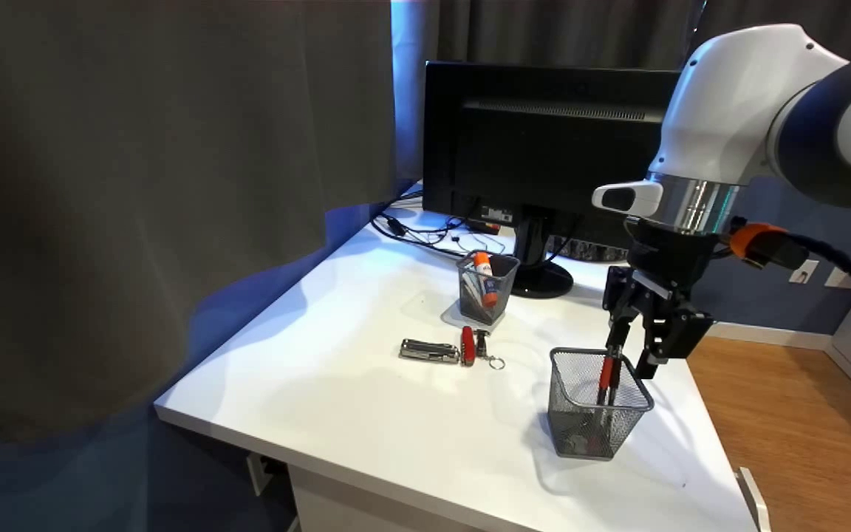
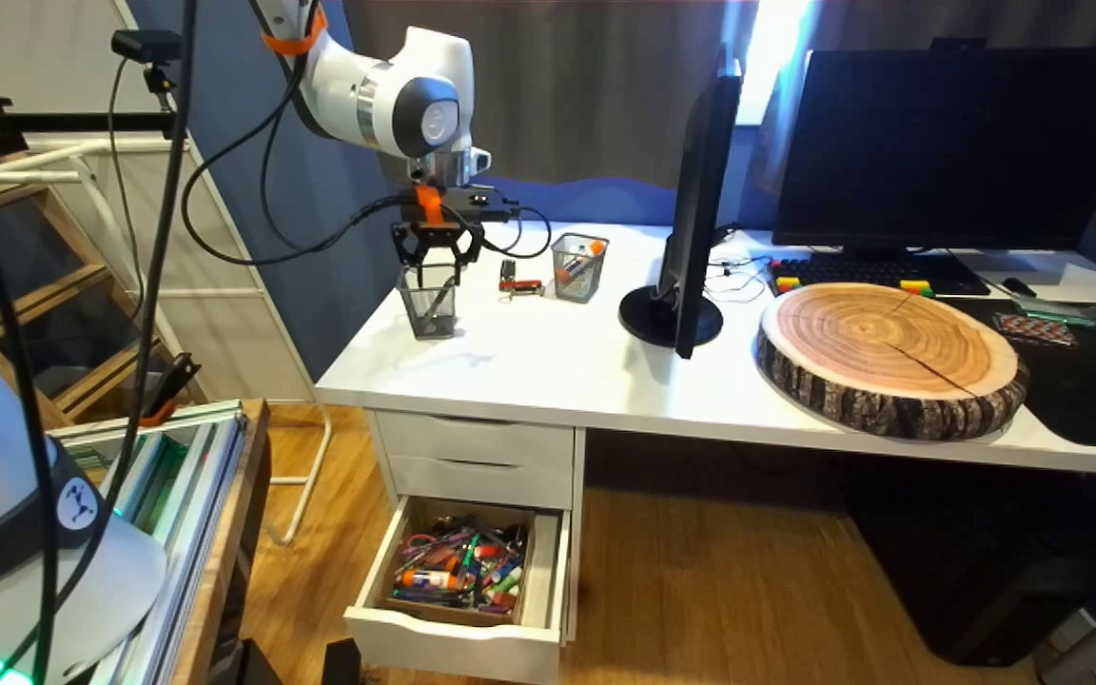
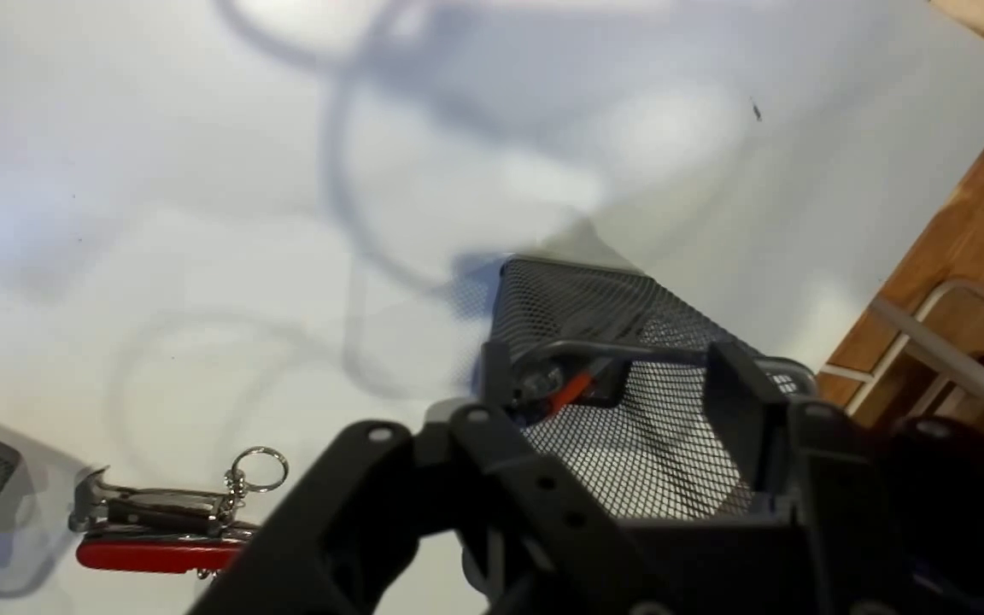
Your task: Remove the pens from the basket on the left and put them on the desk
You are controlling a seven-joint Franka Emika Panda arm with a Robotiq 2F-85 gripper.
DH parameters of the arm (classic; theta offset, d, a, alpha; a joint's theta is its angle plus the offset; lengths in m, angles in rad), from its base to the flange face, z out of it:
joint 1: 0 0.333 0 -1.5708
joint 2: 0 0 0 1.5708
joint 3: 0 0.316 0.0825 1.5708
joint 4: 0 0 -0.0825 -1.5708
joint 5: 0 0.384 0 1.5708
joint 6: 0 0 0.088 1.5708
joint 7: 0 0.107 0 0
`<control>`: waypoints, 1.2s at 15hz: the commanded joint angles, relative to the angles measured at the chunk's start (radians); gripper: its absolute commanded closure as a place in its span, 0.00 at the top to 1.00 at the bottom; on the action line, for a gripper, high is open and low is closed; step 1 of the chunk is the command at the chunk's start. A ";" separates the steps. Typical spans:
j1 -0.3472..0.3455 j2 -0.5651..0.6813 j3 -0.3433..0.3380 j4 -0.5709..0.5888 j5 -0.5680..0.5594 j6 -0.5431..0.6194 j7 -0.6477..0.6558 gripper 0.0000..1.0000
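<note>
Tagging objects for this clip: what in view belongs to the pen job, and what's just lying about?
Job:
hand
pens
mesh basket holding them
white desk

Lying about:
red pocketknife
metal tool beside it
other mesh holder
orange-capped stick in it
log slice
monitors

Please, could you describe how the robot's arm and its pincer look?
The rounded, glossy white arm has a dark grey joint cap with a pale round emblem, and a shiny silver metal ring towards its end. The angular, two-fingered pincer is black. A bright orange band and a curving black cable show near it.
</note>
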 commanded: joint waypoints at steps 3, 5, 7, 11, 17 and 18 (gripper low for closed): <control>-0.003 0.017 0.000 0.016 -0.029 0.019 0.007 0.55; -0.003 0.019 0.001 0.019 -0.029 0.021 0.005 0.56; -0.003 0.021 0.001 0.023 -0.029 0.021 0.004 0.55; -0.002 0.025 0.000 0.031 -0.032 0.023 0.001 0.47; -0.001 0.028 -0.001 0.034 -0.035 0.028 0.000 0.38; 0.000 0.030 -0.001 0.036 -0.035 0.028 0.000 0.33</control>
